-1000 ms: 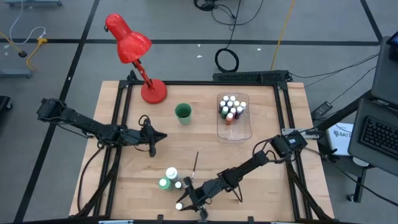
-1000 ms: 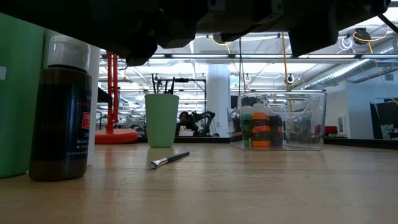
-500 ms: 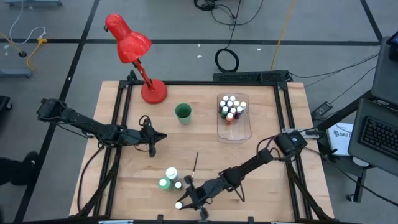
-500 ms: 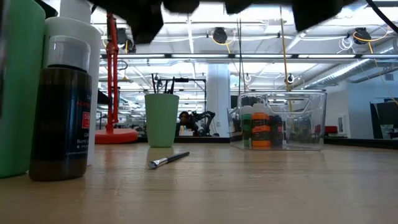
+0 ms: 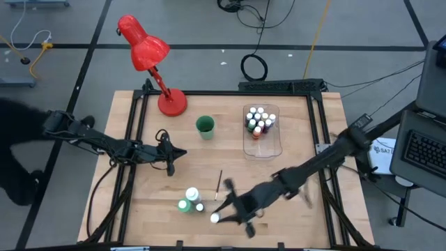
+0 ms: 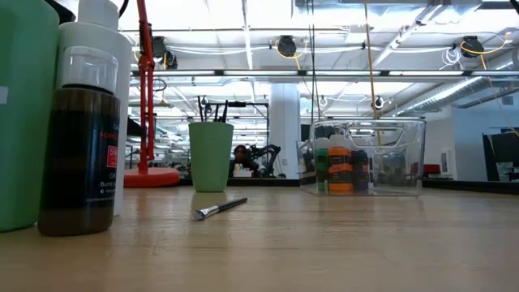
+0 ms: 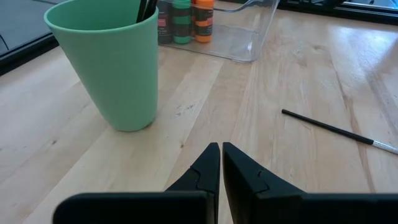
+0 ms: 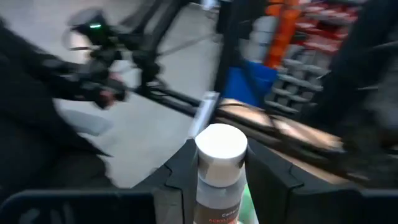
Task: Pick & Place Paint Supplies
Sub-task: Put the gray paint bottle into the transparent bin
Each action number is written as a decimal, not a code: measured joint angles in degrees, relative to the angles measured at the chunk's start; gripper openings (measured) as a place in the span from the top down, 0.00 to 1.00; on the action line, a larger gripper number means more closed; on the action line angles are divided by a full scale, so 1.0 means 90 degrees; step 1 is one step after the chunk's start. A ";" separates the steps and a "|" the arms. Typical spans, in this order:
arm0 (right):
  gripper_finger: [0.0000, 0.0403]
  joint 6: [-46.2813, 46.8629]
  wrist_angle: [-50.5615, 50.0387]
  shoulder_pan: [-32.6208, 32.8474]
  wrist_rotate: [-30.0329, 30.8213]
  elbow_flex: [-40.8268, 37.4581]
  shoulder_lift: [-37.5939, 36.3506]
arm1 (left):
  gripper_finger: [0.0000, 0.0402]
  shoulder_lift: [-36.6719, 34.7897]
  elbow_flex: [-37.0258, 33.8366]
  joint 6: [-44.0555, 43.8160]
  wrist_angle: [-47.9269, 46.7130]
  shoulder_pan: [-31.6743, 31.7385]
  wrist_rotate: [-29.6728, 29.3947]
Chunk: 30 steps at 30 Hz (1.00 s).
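— Fingers on the right gripper (image 8: 221, 180): what are they doing?

— They are clamping a small white-capped bottle (image 8: 219, 168), one finger on each side of it, with the cap standing up between them. In the high view the same gripper (image 5: 221, 215) is hanging over the near part of the tabletop (image 5: 300, 139), with the white cap showing at its tip.

— And the left gripper (image 7: 221, 163)?

— Its fingers are pressed together with nothing between them. In the high view it (image 5: 175, 155) is sitting over the left-centre of the tabletop, well apart from the right one, pointing right, past the near side of the green cup (image 7: 112, 62).

— Where are the other supplies lying?

— A big white bottle (image 5: 192, 194) and a big green bottle (image 5: 183, 205) are standing side by side near the front edge, with one tiny bottle (image 5: 200, 207) just beside them; up close in the low view that one is showing dark paint (image 6: 79, 146). A thin brush (image 5: 218, 185) is lying flat between that group and the clear tray (image 5: 273, 148). A cluster of tiny bottles (image 5: 258, 121) is standing in the far end of the tray. Dark handles (image 6: 212, 109) are sticking up out of the green cup, which is standing beside the red lamp's base (image 5: 172, 103).
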 joint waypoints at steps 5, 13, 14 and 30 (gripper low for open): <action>0.75 -0.0360 -0.1458 0.0073 0.1403 -0.0047 -0.1307 | 0.95 0.0002 0.0000 -0.0001 -0.0002 0.0000 0.0000; 0.75 -0.0133 -0.1978 0.0029 0.4119 -0.1607 -0.3150 | 0.95 0.0002 0.0000 -0.0016 -0.0001 0.0000 0.0000; 0.75 0.0003 -0.1993 -0.0006 0.4410 -0.1960 -0.3374 | 0.95 0.0002 0.0000 -0.0031 0.0000 0.0000 0.0000; 0.75 0.0796 0.0205 -0.1643 0.4539 -0.6631 -0.5791 | 0.95 0.0002 0.0000 -0.0115 0.0000 0.0000 -0.0002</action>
